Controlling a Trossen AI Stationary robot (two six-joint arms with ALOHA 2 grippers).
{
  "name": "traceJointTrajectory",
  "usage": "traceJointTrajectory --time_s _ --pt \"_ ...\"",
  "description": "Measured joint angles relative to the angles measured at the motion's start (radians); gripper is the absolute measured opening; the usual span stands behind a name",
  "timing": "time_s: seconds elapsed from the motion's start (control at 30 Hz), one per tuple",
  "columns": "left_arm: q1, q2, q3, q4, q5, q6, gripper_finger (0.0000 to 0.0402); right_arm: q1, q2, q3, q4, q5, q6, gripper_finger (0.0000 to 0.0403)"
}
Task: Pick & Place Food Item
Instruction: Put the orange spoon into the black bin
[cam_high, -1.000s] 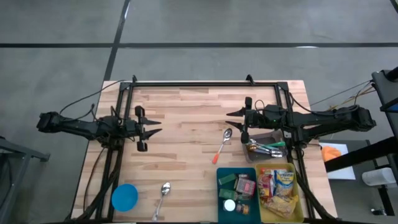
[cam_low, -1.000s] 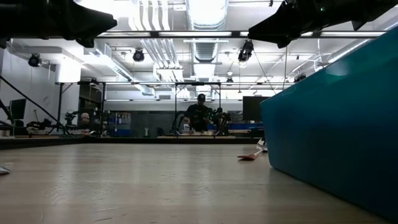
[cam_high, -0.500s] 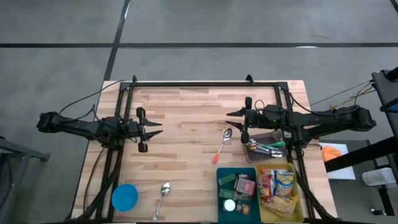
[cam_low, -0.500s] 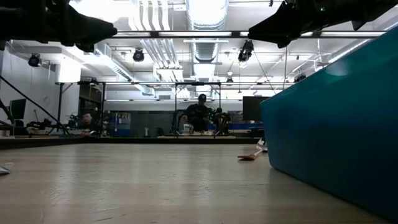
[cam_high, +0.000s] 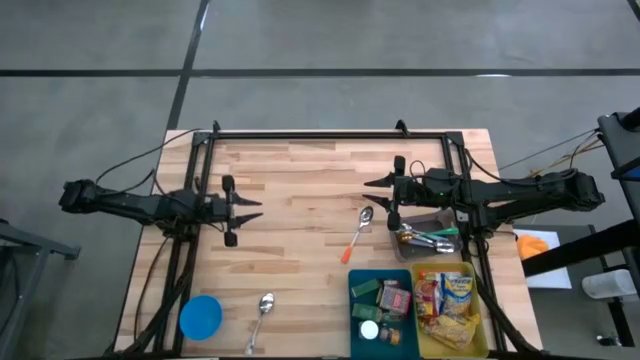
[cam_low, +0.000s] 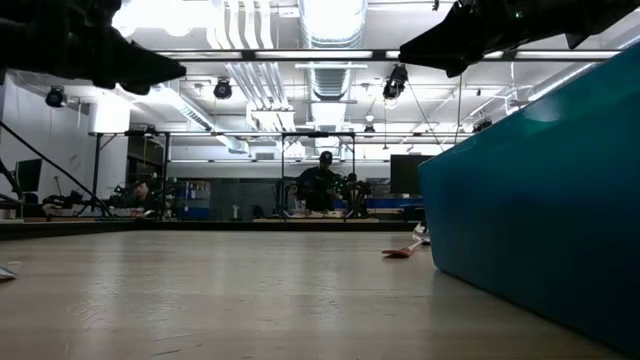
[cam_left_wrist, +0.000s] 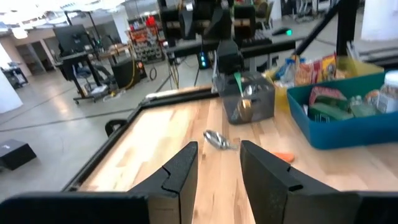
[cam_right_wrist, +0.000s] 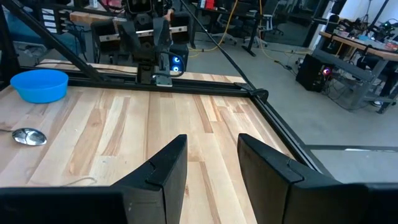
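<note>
Food packets lie in a teal bin (cam_high: 381, 300) and snack bags in a yellow bin (cam_high: 452, 300) at the table's near right; both bins show in the left wrist view, teal (cam_left_wrist: 336, 118) and yellow (cam_left_wrist: 348, 68). My left gripper (cam_high: 240, 212) hovers over the table's left half, open, with nothing between its fingers (cam_left_wrist: 219, 171). My right gripper (cam_high: 385, 192) hovers right of centre, beside a grey bin (cam_high: 425, 232), also open and holding nothing (cam_right_wrist: 211, 165). Both grippers point toward the table's middle, well above the wood.
A spoon with an orange handle (cam_high: 358, 232) lies at mid-table, left of the grey bin, which holds utensils. A blue bowl (cam_high: 200, 317) and a plain spoon (cam_high: 262, 312) sit near the front left. A black frame (cam_high: 320, 134) borders the far edge.
My left gripper has tipped its fingertips downward a little and sunk slightly. Its finger gap is unchanged.
</note>
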Motion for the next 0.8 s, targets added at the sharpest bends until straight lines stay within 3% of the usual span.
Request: traceJointTrajectory --time_s 0.8 --pt "0.000 0.000 0.000 -0.044 0.000 0.000 0.0122 0.000 0.000 0.000 0.002 0.000 0.000 0.0139"
